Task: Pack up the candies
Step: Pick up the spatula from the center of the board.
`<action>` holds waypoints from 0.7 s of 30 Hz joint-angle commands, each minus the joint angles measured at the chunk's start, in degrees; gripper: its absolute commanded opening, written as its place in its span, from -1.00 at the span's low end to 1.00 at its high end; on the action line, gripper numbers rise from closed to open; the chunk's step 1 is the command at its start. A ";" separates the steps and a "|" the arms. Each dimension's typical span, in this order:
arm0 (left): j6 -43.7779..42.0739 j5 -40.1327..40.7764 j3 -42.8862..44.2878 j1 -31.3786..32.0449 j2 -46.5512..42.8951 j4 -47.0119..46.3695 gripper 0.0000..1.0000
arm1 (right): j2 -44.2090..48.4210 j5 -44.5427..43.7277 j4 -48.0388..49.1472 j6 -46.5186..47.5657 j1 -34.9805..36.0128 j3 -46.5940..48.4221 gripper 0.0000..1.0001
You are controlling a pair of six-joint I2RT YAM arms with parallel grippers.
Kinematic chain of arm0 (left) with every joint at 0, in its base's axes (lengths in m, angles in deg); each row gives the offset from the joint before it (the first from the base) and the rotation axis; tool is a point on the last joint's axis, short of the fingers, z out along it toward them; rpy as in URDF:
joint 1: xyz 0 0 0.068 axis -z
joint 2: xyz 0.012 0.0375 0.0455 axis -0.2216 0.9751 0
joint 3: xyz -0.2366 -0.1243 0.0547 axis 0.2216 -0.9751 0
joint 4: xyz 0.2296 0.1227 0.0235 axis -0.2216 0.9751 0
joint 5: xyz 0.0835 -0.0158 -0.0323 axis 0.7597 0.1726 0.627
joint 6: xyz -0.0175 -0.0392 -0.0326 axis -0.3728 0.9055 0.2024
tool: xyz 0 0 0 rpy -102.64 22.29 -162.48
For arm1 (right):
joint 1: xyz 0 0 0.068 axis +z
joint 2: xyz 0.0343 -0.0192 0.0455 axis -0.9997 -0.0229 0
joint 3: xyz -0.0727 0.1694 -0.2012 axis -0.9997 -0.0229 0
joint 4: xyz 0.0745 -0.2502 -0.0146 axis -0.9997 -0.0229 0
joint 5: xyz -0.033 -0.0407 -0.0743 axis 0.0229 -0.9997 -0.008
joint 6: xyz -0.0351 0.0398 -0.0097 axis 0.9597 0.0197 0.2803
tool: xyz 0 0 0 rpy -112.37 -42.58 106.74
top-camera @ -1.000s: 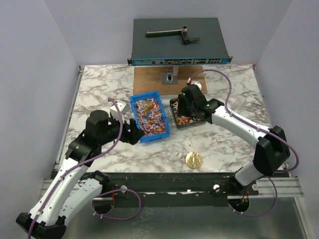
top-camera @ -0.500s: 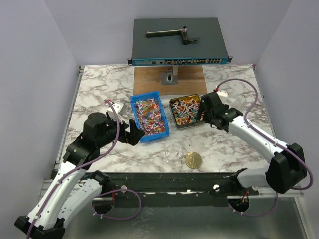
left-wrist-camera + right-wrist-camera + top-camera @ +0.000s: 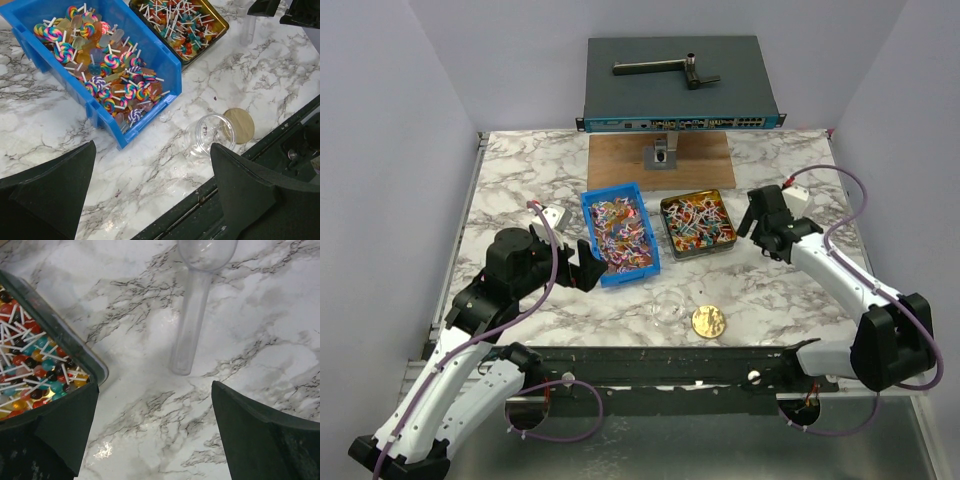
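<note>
Candies (image 3: pixel 107 75) fill the blue bin (image 3: pixel 167 67), with more in the metal tin (image 3: pixel 700 252) just beside it. Both wrist views clip the tin at the frame edge.

Clear jar (image 3: pixel 207 137) stands upright on the worktop (image 3: pixel 520 190) next to the gold lid (image 3: pixel 238 126); can't tell if they touch. The top view shows the jar only as a faint smudge.

Clear scoop (image 3: pixel 195 315) lies right of the tin, bowl cut off. Only the right wrist view shows it properly.

Left hand (image 3: pixel 152 147) is wide, holding nothing, near the bin's front corner. Right hand (image 3: pixel 154 386) is wide, holding nothing, above bare worktop by the scoop handle.
</note>
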 commanded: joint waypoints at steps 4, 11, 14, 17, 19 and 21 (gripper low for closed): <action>0.53 1.41 -0.46 0.42 -0.36 -0.30 0.97 | -2.39 2.53 6.61 1.62 -7.41 -2.87 0.96; 0.27 0.72 -0.38 0.51 -0.69 -0.28 0.97 | -7.92 6.17 10.46 2.11 -10.47 -3.29 0.94; 0.18 0.71 -0.40 0.60 -0.72 -0.14 0.97 | -10.30 6.12 11.48 2.18 -10.94 -3.28 0.91; 0.18 0.67 -0.51 0.64 -0.87 -0.15 0.98 | -12.11 6.53 12.48 2.26 -12.60 -3.55 0.85; 0.18 0.30 -0.42 0.77 -0.74 -0.13 0.97 | -12.74 7.93 13.93 2.59 -14.07 -4.15 0.81; 0.18 0.10 -0.34 0.77 -0.63 -0.16 0.97 | -13.51 8.34 14.77 2.81 -14.85 -4.23 0.76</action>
